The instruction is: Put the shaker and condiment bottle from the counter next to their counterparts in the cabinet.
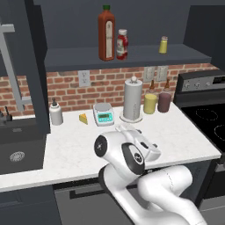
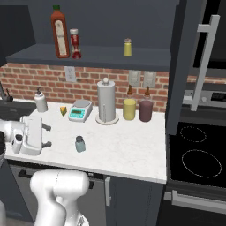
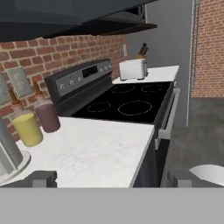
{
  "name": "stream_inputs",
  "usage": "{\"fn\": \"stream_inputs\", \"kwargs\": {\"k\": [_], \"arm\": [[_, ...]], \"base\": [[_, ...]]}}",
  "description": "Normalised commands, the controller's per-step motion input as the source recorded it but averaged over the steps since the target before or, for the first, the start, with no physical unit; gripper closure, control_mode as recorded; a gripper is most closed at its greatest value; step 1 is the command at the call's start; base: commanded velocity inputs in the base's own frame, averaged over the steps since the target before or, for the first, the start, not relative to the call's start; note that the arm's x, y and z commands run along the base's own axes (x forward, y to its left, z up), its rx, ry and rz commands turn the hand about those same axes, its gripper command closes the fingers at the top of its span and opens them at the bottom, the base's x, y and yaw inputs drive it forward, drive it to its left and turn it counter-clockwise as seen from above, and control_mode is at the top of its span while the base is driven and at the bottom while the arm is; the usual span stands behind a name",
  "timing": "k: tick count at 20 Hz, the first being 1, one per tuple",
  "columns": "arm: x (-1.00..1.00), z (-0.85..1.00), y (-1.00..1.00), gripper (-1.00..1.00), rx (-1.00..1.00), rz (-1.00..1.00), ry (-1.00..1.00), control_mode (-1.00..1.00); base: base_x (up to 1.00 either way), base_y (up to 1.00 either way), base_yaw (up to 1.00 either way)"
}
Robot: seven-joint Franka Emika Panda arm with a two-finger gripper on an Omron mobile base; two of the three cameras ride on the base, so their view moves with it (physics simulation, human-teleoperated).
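The small pale blue shaker (image 2: 80, 144) stands upright on the white marbled counter (image 2: 132, 152), near its front edge. My gripper (image 2: 46, 136) hovers just left of it, higher than it, open and empty, fingers pointing right toward the stove. In the hand view the two fingertips (image 3: 41, 178) stand wide apart over the counter (image 3: 96, 153). The small red condiment bottle (image 1: 122, 44) (image 2: 75, 43) stands on the cabinet shelf (image 1: 136, 56) (image 2: 110, 59), right beside the tall red bottle with a green cap (image 1: 106, 33) (image 2: 59, 32). The yellow shaker (image 1: 163, 45) (image 2: 127, 47) stands further right on the shelf.
Along the brick wall stand a soap dispenser (image 2: 40, 101), a cheese wedge (image 2: 64, 111), a scale (image 2: 80, 110), a paper towel roll (image 2: 106, 102), and a yellow (image 2: 129, 108) and a purple bottle (image 2: 145, 110). A stove (image 2: 198, 154) is on the right, a sink (image 1: 17, 151) on the left.
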Motion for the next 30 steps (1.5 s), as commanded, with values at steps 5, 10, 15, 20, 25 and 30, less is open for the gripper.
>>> {"fn": "stream_inputs", "kwargs": {"k": [5,10,15,20,25,30], "arm": [[0.04,-0.45,0.0,-1.0,0.0,-0.1,0.0,-1.0],[0.29,-0.4,-0.01,-1.0,0.0,-0.11,-0.01,-1.0],[0.24,-0.34,0.0,-1.0,0.0,-0.09,0.0,-1.0],[0.25,-0.15,0.0,-1.0,0.0,-0.06,0.0,-1.0],[0.27,-0.01,0.0,-1.0,0.0,-0.03,0.04,-1.0],[0.05,-0.26,0.08,-1.0,-0.09,-0.01,0.04,-1.0]], "base": [[0.0,0.0,0.0],[0.0,0.0,0.0],[0.0,0.0,0.0],[0.0,0.0,0.0],[0.0,0.0,0.0],[0.0,0.0,0.0]]}}
